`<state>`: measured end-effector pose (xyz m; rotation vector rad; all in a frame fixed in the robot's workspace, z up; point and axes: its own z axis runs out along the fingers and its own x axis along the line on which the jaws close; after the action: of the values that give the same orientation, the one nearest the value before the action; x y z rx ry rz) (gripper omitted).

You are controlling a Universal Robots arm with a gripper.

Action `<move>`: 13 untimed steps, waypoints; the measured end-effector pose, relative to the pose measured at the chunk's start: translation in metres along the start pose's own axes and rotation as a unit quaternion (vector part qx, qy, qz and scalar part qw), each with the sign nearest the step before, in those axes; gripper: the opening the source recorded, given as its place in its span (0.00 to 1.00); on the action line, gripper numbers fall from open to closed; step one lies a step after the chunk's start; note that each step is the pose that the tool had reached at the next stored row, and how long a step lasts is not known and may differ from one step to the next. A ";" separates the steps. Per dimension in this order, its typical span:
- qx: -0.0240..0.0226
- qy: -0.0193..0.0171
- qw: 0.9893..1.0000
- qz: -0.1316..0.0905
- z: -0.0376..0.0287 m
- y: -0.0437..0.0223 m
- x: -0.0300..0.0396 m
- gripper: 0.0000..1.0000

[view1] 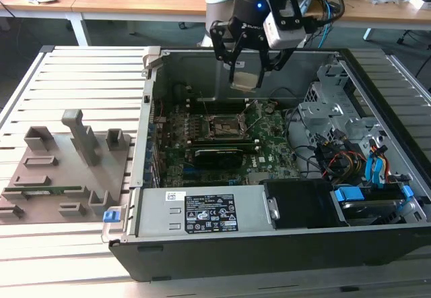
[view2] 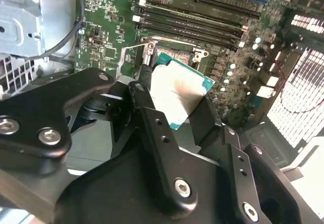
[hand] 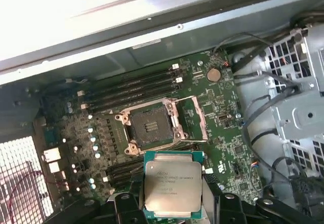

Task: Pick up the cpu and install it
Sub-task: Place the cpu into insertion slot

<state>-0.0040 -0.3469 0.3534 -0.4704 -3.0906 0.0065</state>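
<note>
While your gripper (view1: 246, 69) clamps the cpu (view1: 244, 79) by its edges, upper middle of the exterior view, above the open socket (view1: 222, 126), keep it level, corners squared.

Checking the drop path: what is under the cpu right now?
The gripper holds the cpu above the motherboard. The open socket shows empty beyond its edge; the board directly beneath is hidden by the cpu.

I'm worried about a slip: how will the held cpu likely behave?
The cpu looks like a thin flat plate, so it is probably stiff and light. Its smooth metal top may slip between the fingers. A drop near the open socket could damage it.
</note>
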 end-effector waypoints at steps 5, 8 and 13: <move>-0.001 0.000 0.998 0.065 0.0008 0.0000 0.0000 0.55; -0.002 0.001 0.994 0.112 0.0008 0.0000 0.0000 0.55; -0.002 0.001 0.988 0.152 0.0008 0.0000 0.0000 0.55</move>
<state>-0.0040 -0.3469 0.3526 -0.9340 -2.9829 0.0028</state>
